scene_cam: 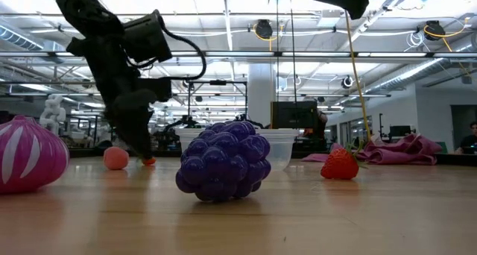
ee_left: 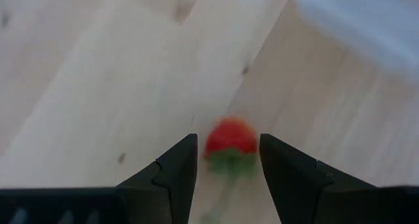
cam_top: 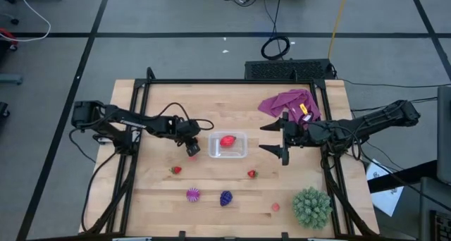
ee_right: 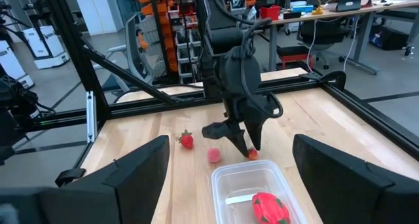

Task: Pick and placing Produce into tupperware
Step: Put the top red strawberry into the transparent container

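The clear tupperware (cam_top: pixel 239 151) sits mid-table with one red dragon fruit inside. My left gripper (cam_top: pixel 192 150) is low at the box's left side, open, its fingers on either side of a small red strawberry piece (ee_left: pixel 229 144) on the wood. Loose on the table are two more strawberries (cam_top: pixel 175 170) (cam_top: pixel 251 173), a spiky purple piece (cam_top: pixel 192 194), a purple grape cluster (cam_top: pixel 225 197) and two pinkish bits (cam_top: pixel 275 206) (scene_cam: pixel 115 158). My right gripper (cam_top: pixel 264 138) hangs open above the table, right of the box. My left gripper comes at the small strawberry piece (ee_left: pixel 226 160) from above, pointing down, one finger (ee_left: pixel 177 168) on each side. The piece lies on the table. Whether the fingers touch it, I cannot tell.
A big green spiky ball (cam_top: pixel 311 206) stands near the table's near right corner. A purple-magenta cloth (cam_top: pixel 289 103) lies at the far right. A black frame (cam_top: pixel 225 82) edges the table. Bare wood shows at the far left.
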`<state>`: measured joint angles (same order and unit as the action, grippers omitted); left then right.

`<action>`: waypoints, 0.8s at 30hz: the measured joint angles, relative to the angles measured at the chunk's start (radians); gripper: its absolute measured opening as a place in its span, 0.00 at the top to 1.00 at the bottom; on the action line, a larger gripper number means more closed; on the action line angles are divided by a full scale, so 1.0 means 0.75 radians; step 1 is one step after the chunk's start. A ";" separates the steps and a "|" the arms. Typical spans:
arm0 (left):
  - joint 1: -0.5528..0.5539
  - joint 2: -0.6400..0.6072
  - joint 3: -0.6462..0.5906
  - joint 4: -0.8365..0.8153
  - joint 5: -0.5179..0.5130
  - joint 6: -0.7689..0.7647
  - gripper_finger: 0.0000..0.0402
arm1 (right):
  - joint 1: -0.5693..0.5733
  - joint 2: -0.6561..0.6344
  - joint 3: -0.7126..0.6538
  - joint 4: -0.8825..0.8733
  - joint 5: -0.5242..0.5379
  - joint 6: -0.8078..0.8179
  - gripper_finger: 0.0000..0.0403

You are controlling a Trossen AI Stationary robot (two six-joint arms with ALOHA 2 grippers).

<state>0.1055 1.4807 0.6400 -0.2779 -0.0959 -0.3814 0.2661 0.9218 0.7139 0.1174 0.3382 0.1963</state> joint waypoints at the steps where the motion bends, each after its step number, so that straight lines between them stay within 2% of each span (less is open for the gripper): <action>1: 0.000 0.016 0.002 0.029 0.000 0.005 0.58 | 0.000 0.000 0.000 -0.001 0.000 0.000 0.21; 24: -0.001 0.065 0.003 0.029 -0.002 0.006 0.58 | 0.000 0.001 0.000 0.042 0.000 0.000 0.21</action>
<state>0.1051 1.5295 0.6426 -0.2562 -0.0978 -0.3771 0.2661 0.9222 0.7139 0.1490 0.3380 0.1963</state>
